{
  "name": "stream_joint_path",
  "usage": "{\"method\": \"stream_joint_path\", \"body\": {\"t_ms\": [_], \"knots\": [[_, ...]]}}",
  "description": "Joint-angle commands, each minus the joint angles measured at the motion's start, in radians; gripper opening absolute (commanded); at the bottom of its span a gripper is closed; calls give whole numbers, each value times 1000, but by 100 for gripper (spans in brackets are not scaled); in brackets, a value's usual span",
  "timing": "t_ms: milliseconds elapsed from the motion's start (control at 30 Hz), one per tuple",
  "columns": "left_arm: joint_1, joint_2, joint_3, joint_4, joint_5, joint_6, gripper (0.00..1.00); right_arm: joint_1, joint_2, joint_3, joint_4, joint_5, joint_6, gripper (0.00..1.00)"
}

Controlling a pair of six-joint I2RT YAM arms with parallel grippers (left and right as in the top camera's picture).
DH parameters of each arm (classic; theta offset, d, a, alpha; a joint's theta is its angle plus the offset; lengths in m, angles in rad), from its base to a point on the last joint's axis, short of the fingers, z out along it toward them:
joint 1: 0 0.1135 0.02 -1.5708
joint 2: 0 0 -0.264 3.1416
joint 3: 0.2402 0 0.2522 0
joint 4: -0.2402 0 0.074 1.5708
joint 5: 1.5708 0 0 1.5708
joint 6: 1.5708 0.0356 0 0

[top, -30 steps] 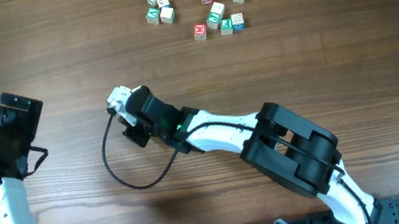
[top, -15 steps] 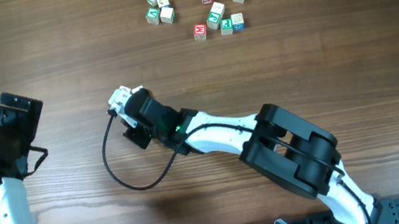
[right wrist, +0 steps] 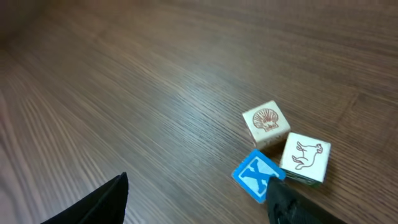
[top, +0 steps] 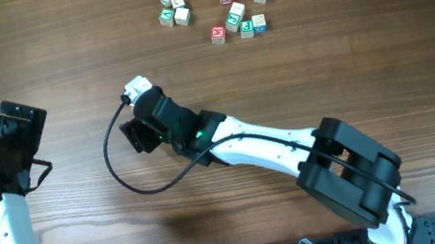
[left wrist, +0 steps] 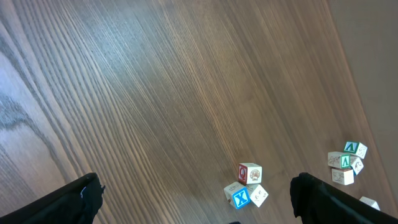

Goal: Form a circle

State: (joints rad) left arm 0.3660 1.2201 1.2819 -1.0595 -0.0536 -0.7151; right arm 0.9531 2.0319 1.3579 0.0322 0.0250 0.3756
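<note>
Wood-grain brown tabletop point(right wrist: 124, 74) fills my right wrist view. My right gripper point(right wrist: 198, 183) has its two dark fingers spread wide, with nothing pinched between them. Just inside the finger on the right-hand side of that view lies a small wooden cube with a blue face and a white X point(right wrist: 256, 175). It sits so close to that fingertip that I cannot tell whether they touch. Beyond it, further from the gripper, sit a pale wooden cube printed with a shell point(right wrist: 266, 123) and a pale wooden cube printed with a four-legged animal point(right wrist: 305, 158). The three are bunched in a tight clump, not a ring.

My left gripper point(left wrist: 196, 183) is also spread wide and empty, hovering above the table. The same three cubes lie ahead of it, nearer its right-side finger. From overhead, a loose scatter of other letter cubes point(top: 216, 10) lies well beyond the right gripper.
</note>
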Motion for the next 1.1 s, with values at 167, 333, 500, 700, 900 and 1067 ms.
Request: {"method": "stream_joint_path", "body": {"t_ms": [167,333,500,700,900,1067], "knots": [[-4,4,-5,0,5,12,100,-45,-33,16,-100,254,72,70],[-4,4,-5,0,5,12,100,-125,-19,14,-107,143,-55,69],[-4,4,-5,0,5,12,100,-188,39,14,-164,-72,-67,57],[-4,4,-5,0,5,12,100,-188,41,-23,-201,-72,81,18],[-4,4,-5,0,5,12,100,-151,52,-42,-170,-82,149,4],[-4,4,-5,0,5,12,100,-135,105,-42,-100,-132,150,4]]}}
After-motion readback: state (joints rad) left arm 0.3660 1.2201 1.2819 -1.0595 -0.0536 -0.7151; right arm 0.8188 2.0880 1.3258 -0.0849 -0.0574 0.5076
